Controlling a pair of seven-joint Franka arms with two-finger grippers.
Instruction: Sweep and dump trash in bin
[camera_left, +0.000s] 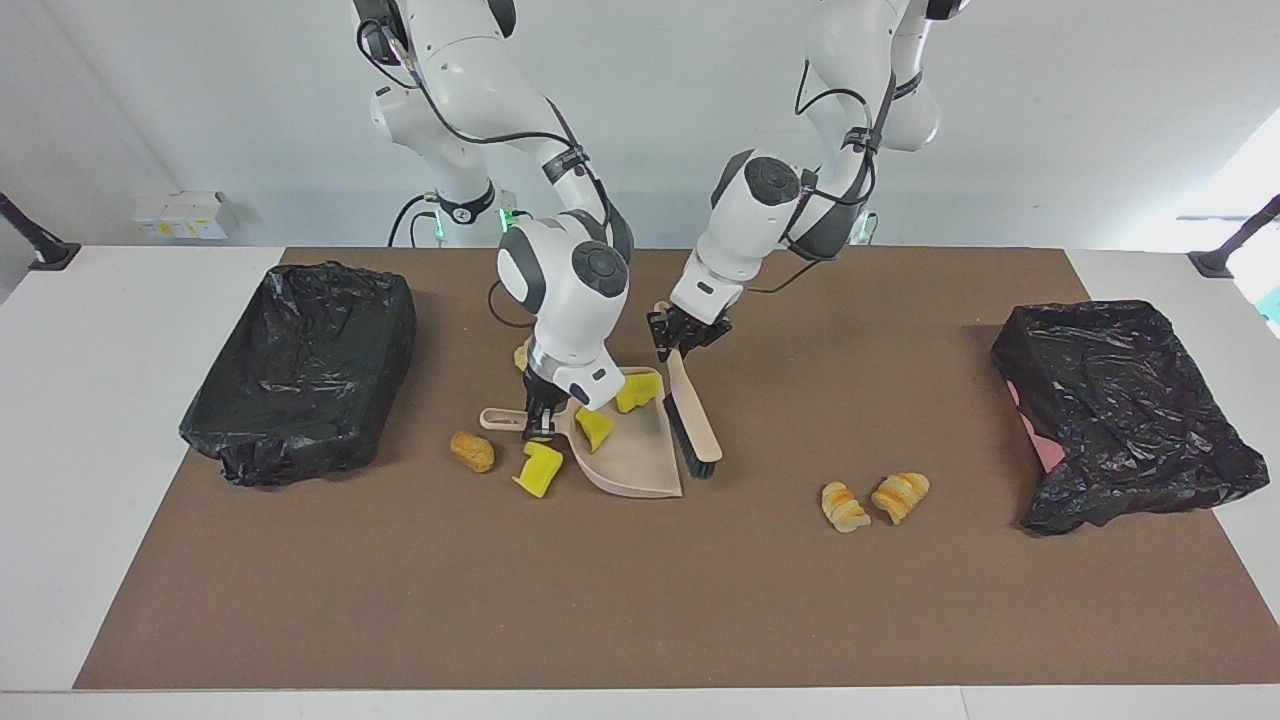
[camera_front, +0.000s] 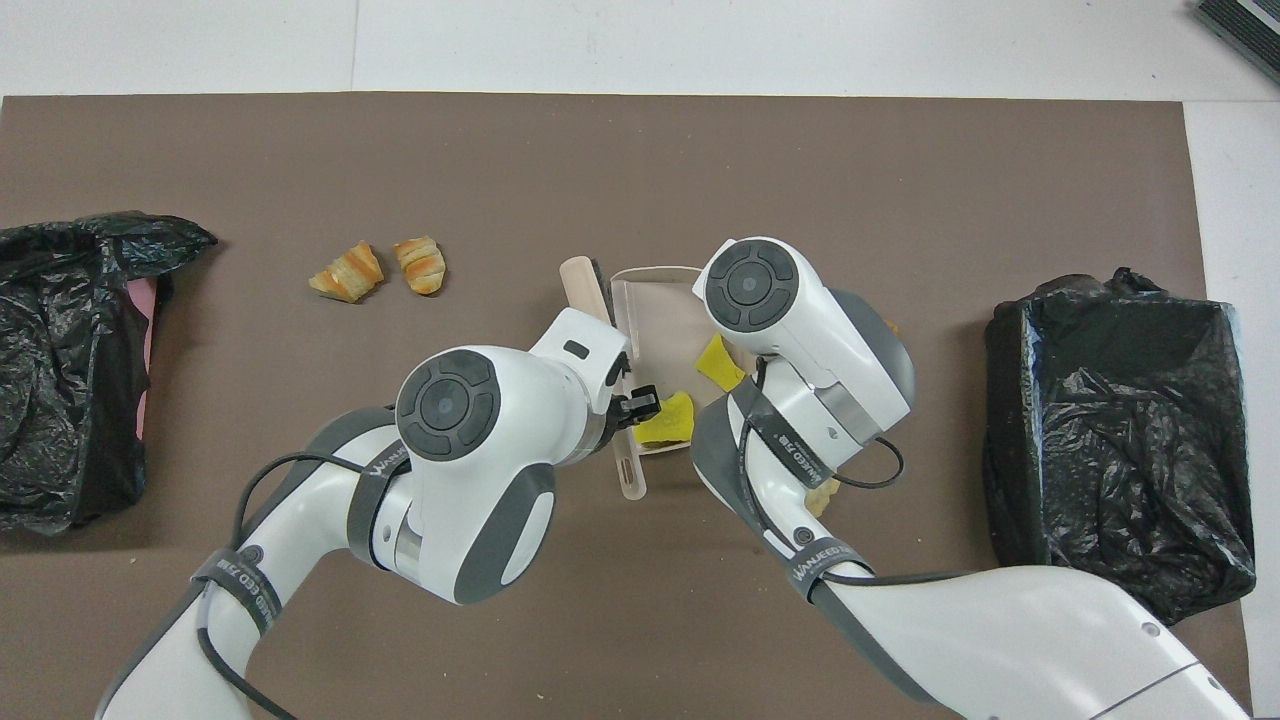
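Note:
My right gripper is shut on the handle of the beige dustpan, which rests on the brown mat. My left gripper is shut on the beige brush, whose bristles stand at the dustpan's open edge. Two yellow sponge chunks lie inside the pan; they also show in the overhead view. A third yellow chunk and a brown lump lie on the mat beside the pan handle. Two croissant-like bits lie toward the left arm's end.
A black-bagged bin stands at the right arm's end of the mat. Another black-bagged bin stands at the left arm's end, with something pink under it. A tan lump lies partly hidden beside my right arm, nearer to the robots.

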